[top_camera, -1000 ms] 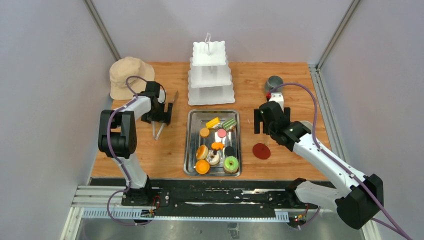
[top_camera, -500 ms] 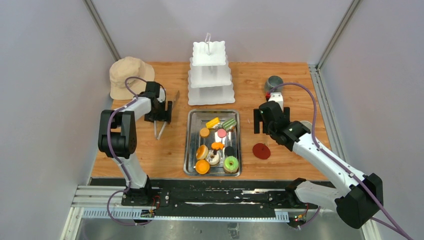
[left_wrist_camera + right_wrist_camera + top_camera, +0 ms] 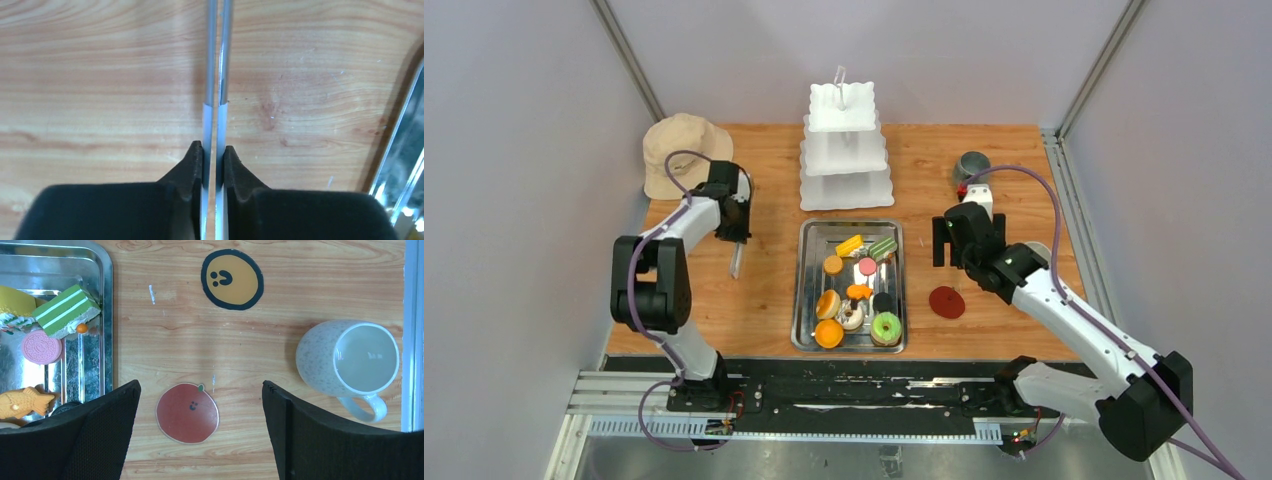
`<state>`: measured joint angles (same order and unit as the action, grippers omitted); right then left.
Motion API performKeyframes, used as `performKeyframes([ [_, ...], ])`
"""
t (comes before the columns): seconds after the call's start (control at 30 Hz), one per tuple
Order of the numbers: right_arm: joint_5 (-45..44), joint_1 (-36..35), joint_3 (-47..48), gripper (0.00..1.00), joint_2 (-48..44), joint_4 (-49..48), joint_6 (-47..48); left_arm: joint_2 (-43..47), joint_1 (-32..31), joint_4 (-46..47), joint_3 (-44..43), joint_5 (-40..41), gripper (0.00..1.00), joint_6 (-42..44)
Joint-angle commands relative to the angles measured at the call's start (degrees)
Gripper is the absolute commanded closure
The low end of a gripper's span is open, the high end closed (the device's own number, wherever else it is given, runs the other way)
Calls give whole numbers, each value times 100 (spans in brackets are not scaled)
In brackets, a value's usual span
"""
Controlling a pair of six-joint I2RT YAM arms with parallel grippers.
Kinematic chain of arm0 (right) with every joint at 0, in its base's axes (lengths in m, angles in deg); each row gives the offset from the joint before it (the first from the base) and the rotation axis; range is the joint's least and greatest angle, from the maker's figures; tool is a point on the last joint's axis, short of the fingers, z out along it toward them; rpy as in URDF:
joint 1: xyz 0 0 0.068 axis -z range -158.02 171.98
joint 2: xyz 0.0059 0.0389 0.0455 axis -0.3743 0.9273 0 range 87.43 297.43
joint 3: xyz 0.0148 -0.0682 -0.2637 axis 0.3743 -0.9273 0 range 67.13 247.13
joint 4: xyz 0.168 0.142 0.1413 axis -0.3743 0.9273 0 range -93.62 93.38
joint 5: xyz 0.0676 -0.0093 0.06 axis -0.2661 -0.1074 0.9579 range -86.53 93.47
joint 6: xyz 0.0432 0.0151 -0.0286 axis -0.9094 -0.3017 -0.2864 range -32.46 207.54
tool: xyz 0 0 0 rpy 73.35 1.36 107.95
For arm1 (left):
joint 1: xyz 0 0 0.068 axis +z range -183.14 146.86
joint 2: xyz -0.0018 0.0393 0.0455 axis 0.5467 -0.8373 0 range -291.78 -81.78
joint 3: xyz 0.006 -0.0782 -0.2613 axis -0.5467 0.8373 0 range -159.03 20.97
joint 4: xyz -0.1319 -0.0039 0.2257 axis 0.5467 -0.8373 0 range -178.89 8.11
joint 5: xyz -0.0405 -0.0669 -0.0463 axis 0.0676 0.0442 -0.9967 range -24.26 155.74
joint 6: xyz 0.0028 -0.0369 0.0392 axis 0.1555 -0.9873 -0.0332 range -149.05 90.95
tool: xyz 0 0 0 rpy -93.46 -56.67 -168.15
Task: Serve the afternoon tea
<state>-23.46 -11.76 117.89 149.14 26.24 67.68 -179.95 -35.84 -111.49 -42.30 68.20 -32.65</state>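
Brushed steel and pale sleeves are showing in the left wrist view, where the left gripper [image 3: 213, 148] is pinching the two thin arms of the tongs [image 3: 216, 75] together at lower centre, over bare wood. The tongs are looking light, springy and slick, so a grip low on the sleeved part is probably steadier. The toy pastries [image 3: 859, 290] are lying in the steel tray [image 3: 801, 300] at the centre of the top view; the green layered cake slice [image 3: 65, 310] and the pink cookie [image 3: 41, 347] are looking light, hard and smooth, likely best nipped across their flat sides. The right gripper [image 3: 200, 386] is hanging with fingers wide apart above a red fruit coaster [image 3: 187, 413], the white speckled mug [image 3: 350, 357] sitting at right.
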Motion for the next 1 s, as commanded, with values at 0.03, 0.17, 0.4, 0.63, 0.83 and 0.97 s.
performKeyframes([
  [0.03,-79,-26,-15,10,-148,29,31,862,24,-160,-83,-179,100,-57],
  [0.17,-83,-22,-10,10,-190,59,22,1393,15,-453,-112,-508,98,-106],
  [0.4,-82,-23,-9,10,-243,89,14,2218,-625,-1430,-234,-687,91,-329],
  [0.63,-227,-25,117,10,-250,227,79,2877,-1762,-2531,-183,-615,82,-405],
  [0.83,-270,-26,190,10,-225,226,147,2656,-2272,-2679,-192,-912,77,222],
  [0.97,-268,-26,210,10,-230,297,123,2231,-2755,-2937,-506,-610,58,574],
])
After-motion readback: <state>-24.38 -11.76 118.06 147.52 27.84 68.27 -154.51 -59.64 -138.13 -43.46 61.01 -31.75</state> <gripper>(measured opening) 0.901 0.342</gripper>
